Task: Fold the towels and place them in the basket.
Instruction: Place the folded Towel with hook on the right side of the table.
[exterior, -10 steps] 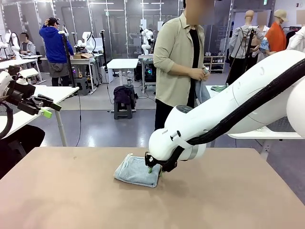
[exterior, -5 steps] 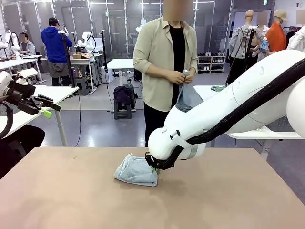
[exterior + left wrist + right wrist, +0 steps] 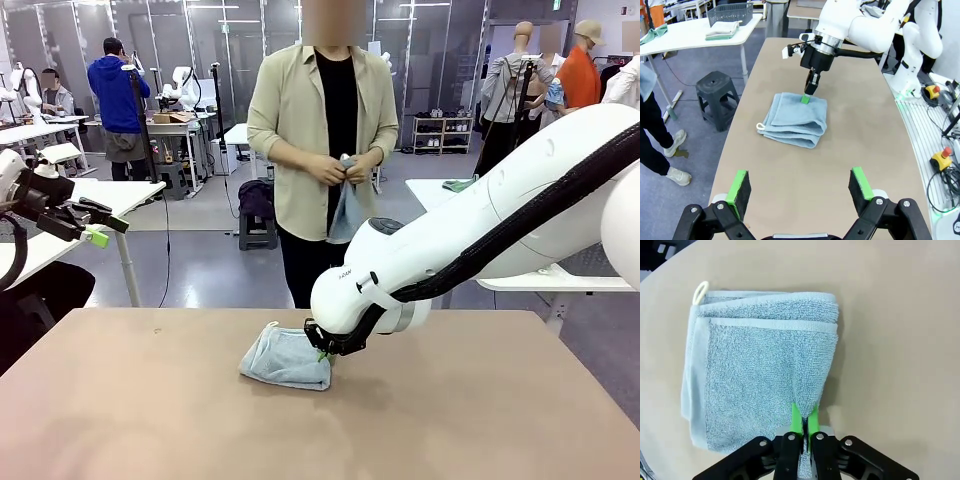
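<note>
A pale blue-grey towel (image 3: 283, 357) lies folded in layers on the tan table (image 3: 150, 410), its small loop (image 3: 760, 126) at one corner. My right gripper (image 3: 322, 353) is shut on the towel's near edge, its green pads pinching a raised fold of cloth (image 3: 807, 390) in the right wrist view. My left gripper (image 3: 800, 175) hangs open well back from the towel, held high off the table's left side (image 3: 100, 232). A person across the table holds a second towel (image 3: 348, 205) in both hands. The dark grey basket (image 3: 730, 12) stands on a white side table.
Folded cloths (image 3: 721, 31) lie beside the basket on the side table (image 3: 685, 37). A black stool (image 3: 715, 95) stands on the floor between that table and mine. The table around the towel is bare.
The person has walked from the right to the middle behind the table, still handling a towel. My right gripper still holds the towel's edge. The left arm is unmoved.
</note>
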### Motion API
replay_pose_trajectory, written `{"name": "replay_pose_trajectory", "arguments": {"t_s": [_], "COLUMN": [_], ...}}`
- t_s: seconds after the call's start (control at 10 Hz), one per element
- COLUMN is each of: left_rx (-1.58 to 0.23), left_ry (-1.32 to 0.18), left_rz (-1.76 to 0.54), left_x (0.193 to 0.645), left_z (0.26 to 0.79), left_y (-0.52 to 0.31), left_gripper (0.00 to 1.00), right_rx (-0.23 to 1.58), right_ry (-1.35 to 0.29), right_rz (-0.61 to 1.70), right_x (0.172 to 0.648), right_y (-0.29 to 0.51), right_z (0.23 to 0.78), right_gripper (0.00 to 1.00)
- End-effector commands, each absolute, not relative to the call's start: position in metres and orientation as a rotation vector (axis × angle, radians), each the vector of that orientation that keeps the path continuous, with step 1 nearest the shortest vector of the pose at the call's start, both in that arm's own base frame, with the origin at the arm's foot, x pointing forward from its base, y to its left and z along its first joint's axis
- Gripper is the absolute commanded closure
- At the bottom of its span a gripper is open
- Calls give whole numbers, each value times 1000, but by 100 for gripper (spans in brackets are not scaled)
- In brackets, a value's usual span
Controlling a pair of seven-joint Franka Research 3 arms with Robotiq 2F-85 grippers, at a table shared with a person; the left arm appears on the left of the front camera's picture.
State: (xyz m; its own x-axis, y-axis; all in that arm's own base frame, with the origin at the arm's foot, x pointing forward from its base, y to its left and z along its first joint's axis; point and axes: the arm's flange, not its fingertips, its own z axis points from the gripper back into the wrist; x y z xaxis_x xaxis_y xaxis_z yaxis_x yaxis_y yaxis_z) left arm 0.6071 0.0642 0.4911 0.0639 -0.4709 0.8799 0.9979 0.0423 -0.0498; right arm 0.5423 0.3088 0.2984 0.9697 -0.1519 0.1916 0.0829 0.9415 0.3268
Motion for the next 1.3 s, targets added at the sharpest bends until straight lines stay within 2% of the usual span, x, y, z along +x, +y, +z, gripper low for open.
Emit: {"name": "replay_pose_trajectory", "arguments": {"t_s": [0.0, 0.1, 0.5, 1.2], "left_rx": [-846, -846, -846, -846], "left_ry": [-805, -805, -805, -805], "left_rz": [-1349, -1349, -1349, -1349], "left_x": [607, 607, 607, 607], "left_z": [491, 491, 491, 491], "left_y": [64, 64, 64, 64], "left_gripper": [0, 0, 0, 0], "right_rx": [323, 323, 280, 150], "right_ry": [-218, -217, -308, -286], "right_rz": [-121, -121, -69, 28], "right_x": [542, 542, 556, 622], "right_y": [309, 309, 260, 100], "right_z": [298, 298, 334, 369], "right_gripper": [100, 95, 95, 95]}}
